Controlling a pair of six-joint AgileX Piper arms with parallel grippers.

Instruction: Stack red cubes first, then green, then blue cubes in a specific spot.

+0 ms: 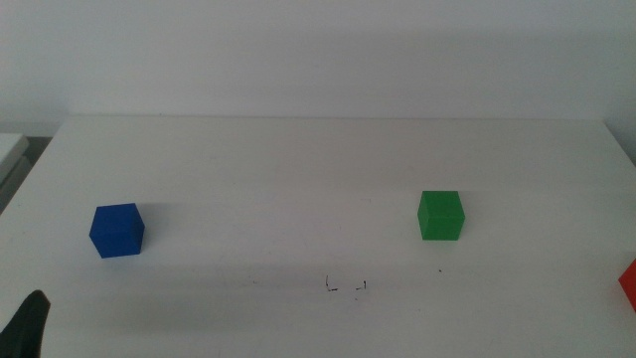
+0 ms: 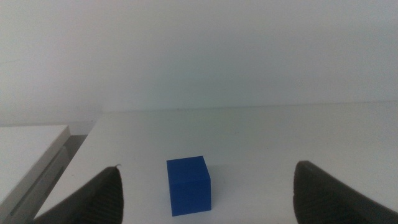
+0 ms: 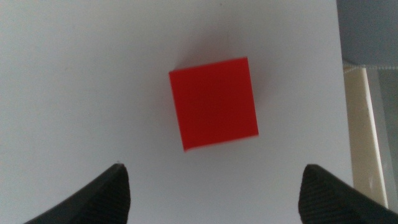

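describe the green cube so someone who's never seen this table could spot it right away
On the white table, look right of centre, beyond the tiny black pen-drawn corner marks. The small matte green cube sits there alone, the only green thing; the blue cube is far left.

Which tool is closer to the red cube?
Right. The right tool hangs open just above the red cube. The left tool, also open, waits across the table by the blue cube.
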